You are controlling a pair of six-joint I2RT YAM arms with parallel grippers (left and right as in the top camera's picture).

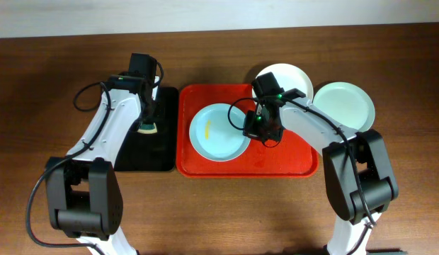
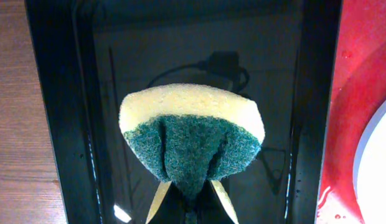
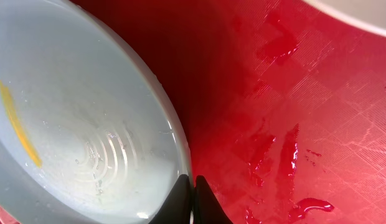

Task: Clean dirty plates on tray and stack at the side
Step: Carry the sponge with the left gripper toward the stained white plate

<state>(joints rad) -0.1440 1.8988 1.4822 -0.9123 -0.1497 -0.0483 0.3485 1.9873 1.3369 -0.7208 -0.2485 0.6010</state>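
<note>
Light blue plate (image 1: 223,138), wet, yellow smear (image 3: 18,124), right fingers (image 3: 208,202) pinching its rim, left fingers (image 2: 159,202) clamping sponge (image 2: 192,134)

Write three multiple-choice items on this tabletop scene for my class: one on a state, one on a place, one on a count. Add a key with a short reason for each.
1. Over the narrow black tray, the left gripper is:
A) open and empty
B) shut on a yellow-and-green sponge
C) shut on a plate

2. The round light blue plate lies:
A) on the large red-orange plastic tray
B) on the black tray
C) on top of another plate

3. How many plates show in the overhead view?
A) one
B) two
C) three

Key:
1 B, the folded sponge is pinched in it.
2 A, red tray floor shows all around it.
3 C, the light blue plate, a white plate and a pale mint green plate.
</note>
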